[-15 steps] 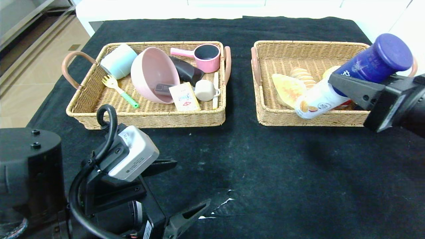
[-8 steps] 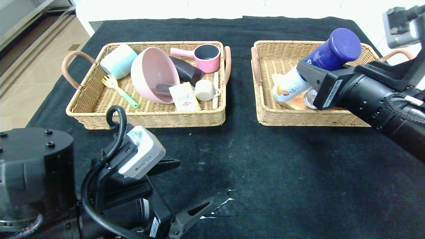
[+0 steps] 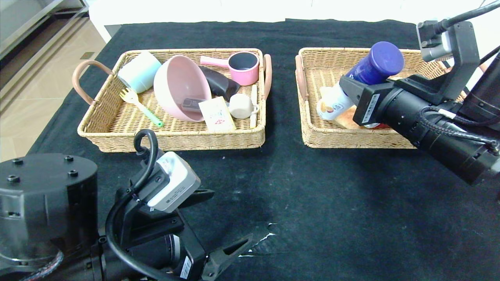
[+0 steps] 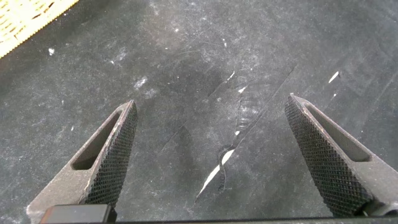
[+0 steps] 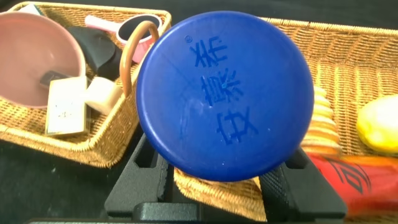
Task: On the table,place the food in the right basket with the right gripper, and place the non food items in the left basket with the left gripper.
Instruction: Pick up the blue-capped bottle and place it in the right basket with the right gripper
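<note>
the right hand (image 3: 353, 93) is clamped on a blue-capped bottle (image 3: 361, 80), holding it tilted above the left part of the right basket (image 3: 351, 138), its white lower end dipping toward a piece of bread (image 3: 345, 119) inside. in the right wrist view the bottle's blue cap fills the middle, with a yellow food item (image 5: 379, 124) and a red packet (image 5: 351, 177) in the basket beyond it. the basket's near rim runs just under the arm, and its left wall stands close to the bottle's lower end. the black surface (image 3: 312, 203) between and in front of the baskets lies open. the left basket (image 3: 172, 140) sits well apart to the left, crowded with a pink bowl (image 3: 179, 88), a pink pot (image 3: 240, 66), a pale cup (image 3: 138, 72) and a green fork (image 3: 142, 107). the left hand (image 3: 222, 230) hangs low at the near left with its fingers (image 4: 106, 165) spread wide apart over bare surface, holding nothing.
</note>
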Motion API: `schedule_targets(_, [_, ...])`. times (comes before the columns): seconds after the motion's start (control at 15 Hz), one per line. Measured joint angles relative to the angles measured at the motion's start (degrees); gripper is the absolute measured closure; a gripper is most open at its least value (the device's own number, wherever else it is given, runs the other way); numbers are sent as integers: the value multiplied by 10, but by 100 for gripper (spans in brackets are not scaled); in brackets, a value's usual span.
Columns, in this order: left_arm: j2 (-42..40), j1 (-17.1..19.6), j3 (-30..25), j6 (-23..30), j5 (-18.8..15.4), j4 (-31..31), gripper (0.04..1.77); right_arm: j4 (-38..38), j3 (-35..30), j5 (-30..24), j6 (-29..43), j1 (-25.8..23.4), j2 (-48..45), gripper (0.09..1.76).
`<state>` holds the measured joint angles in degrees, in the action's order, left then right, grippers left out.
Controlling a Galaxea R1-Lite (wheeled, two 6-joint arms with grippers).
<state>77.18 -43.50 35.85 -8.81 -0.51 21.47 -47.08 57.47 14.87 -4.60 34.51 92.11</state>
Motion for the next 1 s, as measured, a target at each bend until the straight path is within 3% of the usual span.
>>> schedule_targets(0.47, [1,0,-1,0,0,0,9,0,38,1,-1,-8,36,103])
schedule_targets(0.73, [1,0,-1,1,0,0,9,-1,42,0,-1,-9,41,69])
schedule_targets(1.0, [2,0,-1,0,0,0,9,-1,42,1,-6,-6,38,47])
